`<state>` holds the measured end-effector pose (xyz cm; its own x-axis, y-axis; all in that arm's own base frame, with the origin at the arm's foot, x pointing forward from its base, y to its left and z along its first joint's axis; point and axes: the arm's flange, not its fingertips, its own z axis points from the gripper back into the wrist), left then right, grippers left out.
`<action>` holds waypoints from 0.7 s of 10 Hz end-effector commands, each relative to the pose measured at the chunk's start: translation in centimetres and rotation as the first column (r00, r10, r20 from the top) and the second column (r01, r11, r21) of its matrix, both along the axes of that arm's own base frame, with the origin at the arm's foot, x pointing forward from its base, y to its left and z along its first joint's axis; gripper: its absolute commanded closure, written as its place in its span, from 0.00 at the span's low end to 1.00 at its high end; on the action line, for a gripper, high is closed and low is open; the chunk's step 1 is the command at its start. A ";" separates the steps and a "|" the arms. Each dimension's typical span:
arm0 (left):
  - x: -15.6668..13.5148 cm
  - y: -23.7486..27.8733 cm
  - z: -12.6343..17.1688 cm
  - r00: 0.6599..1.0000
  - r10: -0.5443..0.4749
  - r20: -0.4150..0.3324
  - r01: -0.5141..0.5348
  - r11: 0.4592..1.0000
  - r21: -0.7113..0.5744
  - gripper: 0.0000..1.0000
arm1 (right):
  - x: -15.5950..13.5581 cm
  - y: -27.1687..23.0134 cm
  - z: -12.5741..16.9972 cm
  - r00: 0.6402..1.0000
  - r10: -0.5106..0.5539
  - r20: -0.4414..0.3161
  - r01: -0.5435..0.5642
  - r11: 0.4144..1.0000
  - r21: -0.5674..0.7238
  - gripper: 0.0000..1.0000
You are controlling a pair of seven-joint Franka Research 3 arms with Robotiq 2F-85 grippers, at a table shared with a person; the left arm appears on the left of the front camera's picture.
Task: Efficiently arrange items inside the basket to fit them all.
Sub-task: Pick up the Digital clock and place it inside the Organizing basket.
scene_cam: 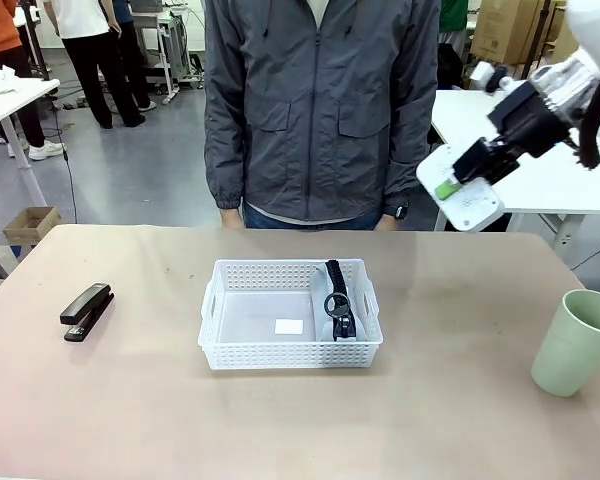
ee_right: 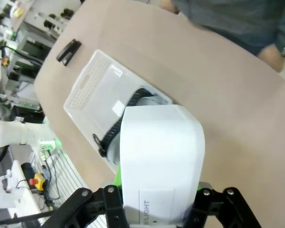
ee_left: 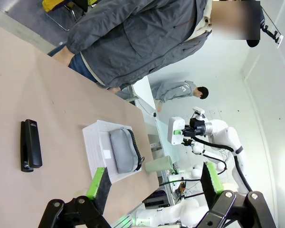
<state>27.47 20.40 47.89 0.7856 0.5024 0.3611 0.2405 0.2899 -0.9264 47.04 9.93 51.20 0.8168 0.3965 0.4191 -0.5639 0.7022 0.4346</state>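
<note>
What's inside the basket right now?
In the basket, a grey pouch with black strap fills one end; a small white rectangle lies on the floor. Beneath the pouch is hidden.

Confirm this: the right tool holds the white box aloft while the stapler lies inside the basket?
Not quite. The stapler lies on the table, left of the basket, as the front view shows; the right tool does hold the white box aloft.

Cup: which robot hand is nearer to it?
Right. The right hand, holding the box, hangs high up near the cup; the left hand is across the basket from it.
</note>
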 end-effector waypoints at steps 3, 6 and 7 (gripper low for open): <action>0.1 -0.1 0.2 1.000 0.000 0.024 0.000 1.000 -0.006 0.00 | -4.9 12.7 -1.0 0.993 0.074 0.088 -0.070 0.996 -0.049 0.55; 0.1 -0.1 0.2 1.000 0.000 0.024 0.000 1.000 -0.006 0.00 | -5.3 24.0 -2.6 0.994 0.097 0.045 -0.095 0.994 -0.049 0.55; 0.1 -0.1 0.2 1.000 0.000 0.024 0.000 1.000 -0.006 0.00 | -5.2 27.2 -3.9 0.997 0.068 0.020 -0.066 0.996 -0.063 0.55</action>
